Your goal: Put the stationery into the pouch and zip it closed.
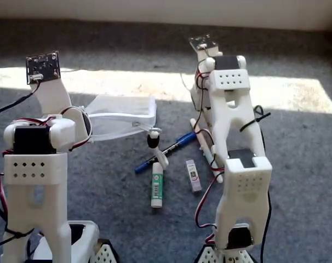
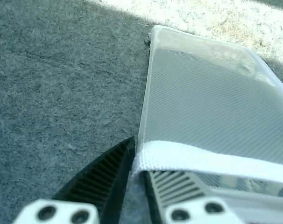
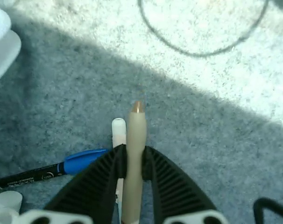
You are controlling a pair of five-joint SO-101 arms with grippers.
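The left fingers [image 2: 106,175] are closed on the white edge band of the mesh pouch [image 2: 211,98], one finger outside it and the other showing through the mesh. The pouch runs lengthwise straight away from them, and its far corner reaches a sunlit strip [image 1: 155,85]. To the outer side of the dark finger lies open grey carpet. The right fingers [image 3: 102,179] are clamped on a tan pen [image 3: 135,135]; its long axis runs straight out between them, with the brown tip ahead of the fingertips. Beyond that tip there is bare grey surface, then the sunlit strip, where a thin dark cable [image 3: 202,52] loops. A white pen [image 3: 118,128] lies just beside the tan one and parallel to it. A blue-capped marker [image 3: 83,161] lies crosswise off one finger, its cap end near that finger. From above, the marker slants between the two arms; a glue stick [image 1: 156,187] lies near it, its long axis running toward the arms' bases, and a small box [image 1: 193,175] lies beside that, roughly parallel. A small white piece with a black top [image 1: 154,141], which I cannot identify, sits over the marker, between the pouch's mouth and the right arm.
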